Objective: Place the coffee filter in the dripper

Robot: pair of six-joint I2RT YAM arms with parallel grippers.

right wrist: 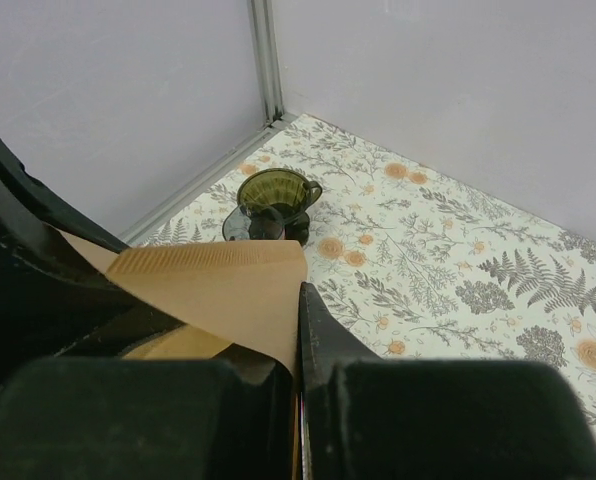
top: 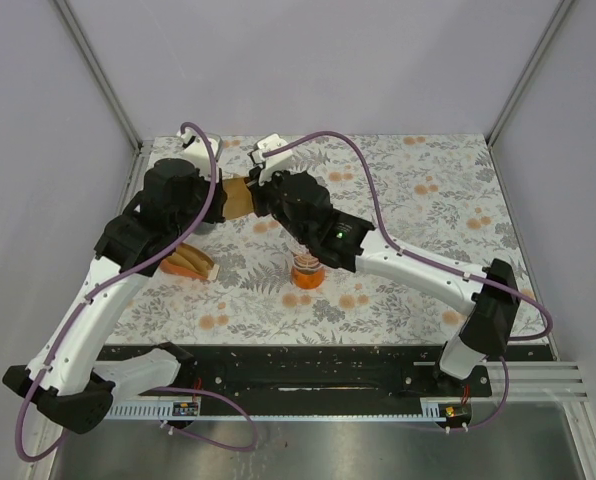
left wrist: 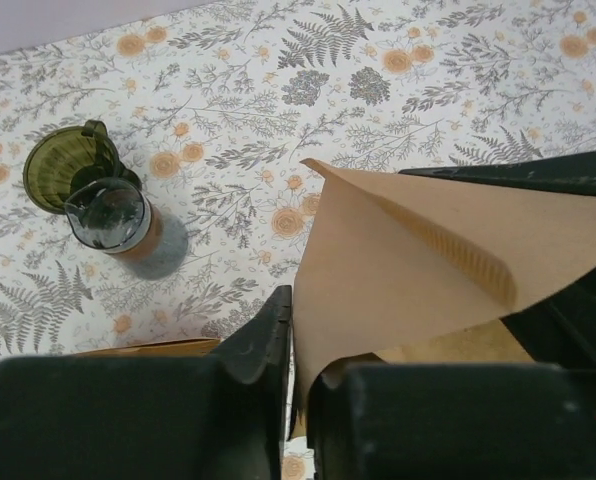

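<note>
A brown paper coffee filter point(top: 236, 198) hangs in the air between my two grippers at the back left of the table. My left gripper point(top: 225, 200) is shut on its edge, seen in the left wrist view point(left wrist: 300, 325) with the filter point(left wrist: 408, 260) spreading up and right. My right gripper point(top: 255, 195) is shut on another edge, and in the right wrist view point(right wrist: 298, 305) the filter point(right wrist: 218, 290) fans left. The dark green glass dripper point(left wrist: 63, 170) stands on the table away from both grippers, also in the right wrist view point(right wrist: 273, 192). It is hidden in the top view.
A small glass server point(left wrist: 113, 215) with an orange tint stands touching the dripper; it is mostly hidden by the left arm in the top view point(top: 308, 272). A stack of brown filters point(top: 193, 263) lies under the left arm. Walls close off the left, back and right.
</note>
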